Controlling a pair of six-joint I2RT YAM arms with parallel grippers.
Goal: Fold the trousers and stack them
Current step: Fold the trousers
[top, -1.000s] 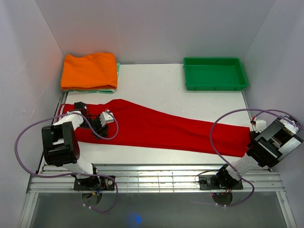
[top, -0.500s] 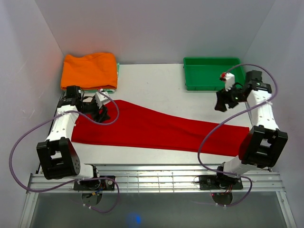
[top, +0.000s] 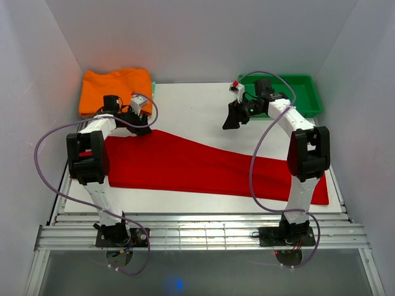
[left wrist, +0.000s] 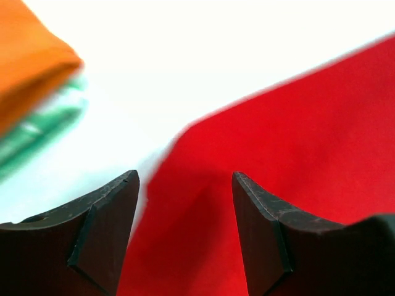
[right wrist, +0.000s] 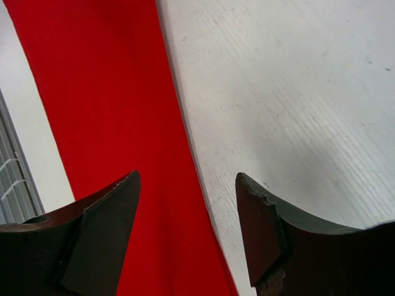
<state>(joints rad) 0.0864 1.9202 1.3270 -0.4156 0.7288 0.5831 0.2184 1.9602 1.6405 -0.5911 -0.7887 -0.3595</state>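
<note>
The red trousers (top: 197, 166) lie flat at full length across the white table, waist end at the left. My left gripper (top: 141, 125) hovers open over their far left corner, beside the orange garment. In the left wrist view the trousers (left wrist: 296, 154) fill the lower right, and the left gripper (left wrist: 185, 176) holds nothing, with the fabric's corner below the gap. My right gripper (top: 230, 122) is open above the bare table just beyond the trousers' far edge. In the right wrist view that edge of the trousers (right wrist: 105, 92) runs under the right gripper (right wrist: 187, 176), which is empty.
A folded orange garment (top: 116, 91) lies at the back left on a green one; its edge shows in the left wrist view (left wrist: 24, 68). A green tray (top: 305, 92) stands at the back right, behind the right arm. Grey walls close in both sides.
Both arms have swung from the near side to the far side of the table. The right gripper left the trousers' right end and opened; the left moved up to the far left corner.
</note>
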